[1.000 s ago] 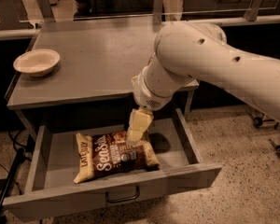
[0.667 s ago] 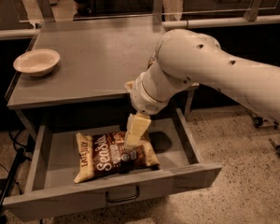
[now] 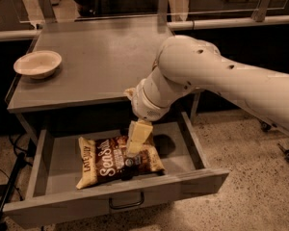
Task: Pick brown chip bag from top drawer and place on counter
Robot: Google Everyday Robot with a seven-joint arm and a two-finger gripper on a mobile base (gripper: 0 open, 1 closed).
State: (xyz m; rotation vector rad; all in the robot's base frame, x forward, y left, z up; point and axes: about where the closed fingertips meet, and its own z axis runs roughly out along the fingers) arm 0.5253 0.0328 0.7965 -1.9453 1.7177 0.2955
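Reaching down into the open top drawer (image 3: 58, 170), the gripper (image 3: 130, 158) rests on the brown chip bag (image 3: 103, 163), which lies flat inside; the jaws are open and do not hold it. Lifting and placing on the bench (image 3: 101, 57) are not yet done.

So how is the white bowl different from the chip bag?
The bowl is pale, round and sits up on the counter; the brown chip bag is dark, crinkly and lies flat down in the open top drawer. The gripper hangs over the bag, far from the bowl. Both rest on grey metal.
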